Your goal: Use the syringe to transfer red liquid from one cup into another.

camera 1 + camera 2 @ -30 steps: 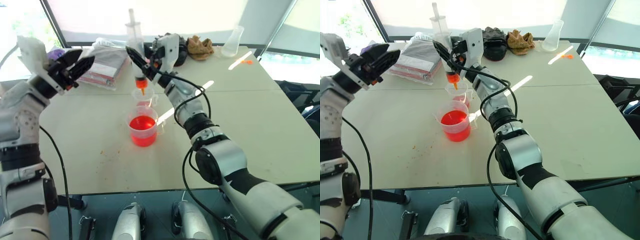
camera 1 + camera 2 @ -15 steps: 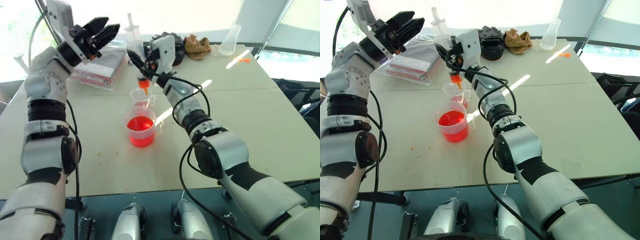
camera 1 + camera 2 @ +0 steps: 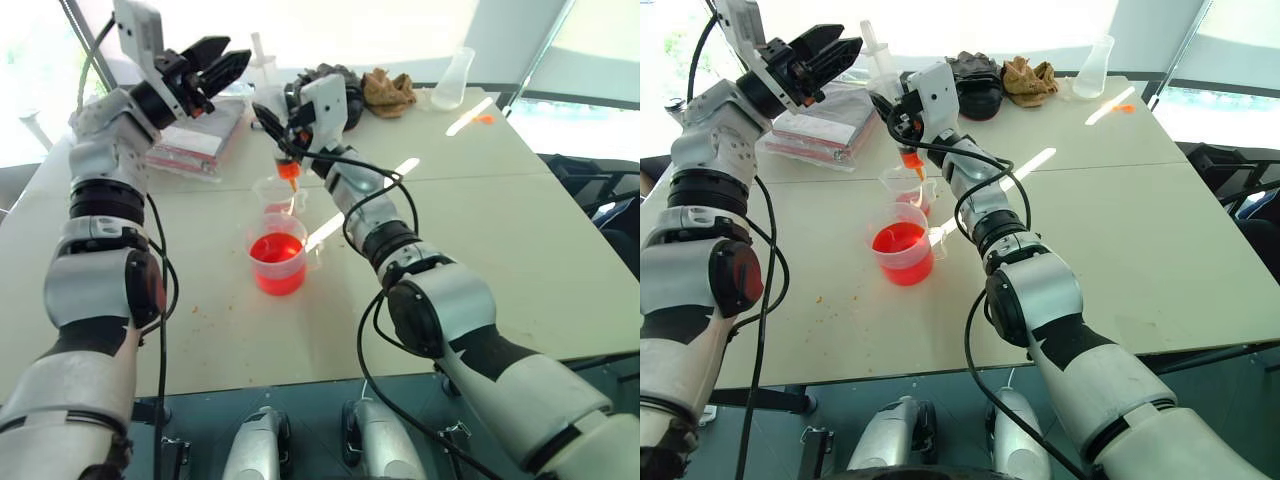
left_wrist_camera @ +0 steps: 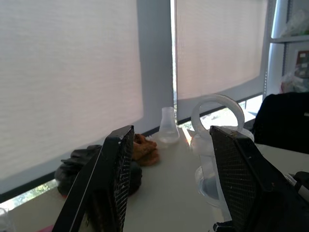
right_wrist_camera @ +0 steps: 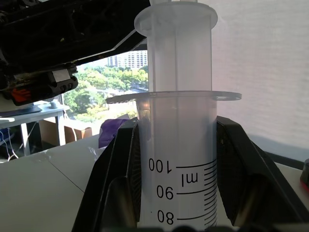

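Syringe [image 3: 272, 105] first: it stands upright, clamped by its barrel between the fingers of the right claw [image 3: 276, 125], with its orange tip hanging just above the mouth of the small cup [image 3: 279, 192] and the big cup [image 3: 277, 254] of red liquid [image 3: 277, 249] sitting nearer the robot, below and short of that claw. The right claw has held its place over the last second. What changed is the left claw [image 3: 222, 65]: it has swung up and in from far out on the left, and now hangs with its fingers apart just beside the white plunger top; in the left wrist view the plunger's ring [image 4: 216, 113] shows behind and above the tip of the right-hand finger, though contact is hard to judge. I'd read this as lining up to press the plunger and empty into the small cup.
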### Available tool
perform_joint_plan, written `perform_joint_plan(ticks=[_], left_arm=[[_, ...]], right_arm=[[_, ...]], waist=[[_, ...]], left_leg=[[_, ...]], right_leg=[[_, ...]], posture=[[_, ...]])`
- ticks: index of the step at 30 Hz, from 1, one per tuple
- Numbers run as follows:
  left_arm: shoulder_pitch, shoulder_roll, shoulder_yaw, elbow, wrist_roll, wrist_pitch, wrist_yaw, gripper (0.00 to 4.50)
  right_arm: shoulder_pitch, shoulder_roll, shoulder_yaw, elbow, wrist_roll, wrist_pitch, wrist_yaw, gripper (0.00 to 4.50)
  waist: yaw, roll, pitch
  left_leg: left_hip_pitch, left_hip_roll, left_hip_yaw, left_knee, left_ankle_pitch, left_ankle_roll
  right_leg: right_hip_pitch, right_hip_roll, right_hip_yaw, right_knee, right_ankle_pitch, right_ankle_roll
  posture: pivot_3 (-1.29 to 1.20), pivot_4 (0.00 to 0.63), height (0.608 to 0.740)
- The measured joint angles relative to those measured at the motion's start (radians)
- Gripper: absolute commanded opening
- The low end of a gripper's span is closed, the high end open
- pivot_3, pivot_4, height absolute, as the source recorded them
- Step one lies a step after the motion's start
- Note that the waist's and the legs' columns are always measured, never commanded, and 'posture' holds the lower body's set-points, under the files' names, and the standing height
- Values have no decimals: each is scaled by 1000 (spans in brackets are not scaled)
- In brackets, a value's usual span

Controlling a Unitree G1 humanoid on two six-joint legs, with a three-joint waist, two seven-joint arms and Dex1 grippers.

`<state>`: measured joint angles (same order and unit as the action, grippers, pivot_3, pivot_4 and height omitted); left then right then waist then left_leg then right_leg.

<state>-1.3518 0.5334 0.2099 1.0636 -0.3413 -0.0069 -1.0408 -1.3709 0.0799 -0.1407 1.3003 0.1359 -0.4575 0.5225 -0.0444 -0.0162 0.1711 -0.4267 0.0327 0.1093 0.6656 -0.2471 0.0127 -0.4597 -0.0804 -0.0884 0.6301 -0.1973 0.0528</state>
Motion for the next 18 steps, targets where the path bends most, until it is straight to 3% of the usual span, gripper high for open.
perform_joint_plan(ticks=[18], left_arm=[[-32, 13, 0, 32, 67, -20, -87, 2585]], right_arm=[[4, 27, -8, 0, -14, -7, 3, 1462]], waist=[[-1, 0, 0]], left_leg=[[0, 0, 0, 0, 0, 0]], right_leg=[[0, 0, 0, 0, 0, 0]], posture=[[0, 150, 740]])
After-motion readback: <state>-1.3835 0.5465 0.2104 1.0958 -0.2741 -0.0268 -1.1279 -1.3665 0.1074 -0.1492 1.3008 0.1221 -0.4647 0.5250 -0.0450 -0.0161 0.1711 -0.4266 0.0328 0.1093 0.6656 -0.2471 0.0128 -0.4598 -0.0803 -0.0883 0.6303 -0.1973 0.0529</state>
